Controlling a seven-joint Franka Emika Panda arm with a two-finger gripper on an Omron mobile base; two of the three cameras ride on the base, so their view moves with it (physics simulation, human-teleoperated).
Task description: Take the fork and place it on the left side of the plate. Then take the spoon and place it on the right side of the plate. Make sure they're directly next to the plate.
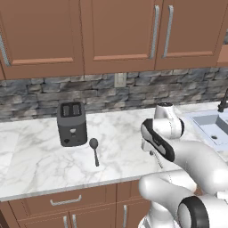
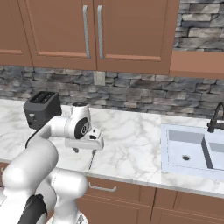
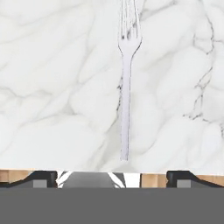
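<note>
I see the end effector (image 3: 112,175) with jaws apart above the fork (image 3: 126,87): slim, pale silver, lying flat on the white marble surface (image 1: 35,147). Beyond, the dark spoon (image 1: 95,150) lies beside the toaster (image 1: 71,123), under wooden cabinets (image 1: 111,31).

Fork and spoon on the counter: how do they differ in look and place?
The fork is pale silver with tines; the spoon is dark grey with an oval bowl. The spoon lies beside the toaster; the fork lies under the open gripper. Both lie flat on the marble counter.
</note>
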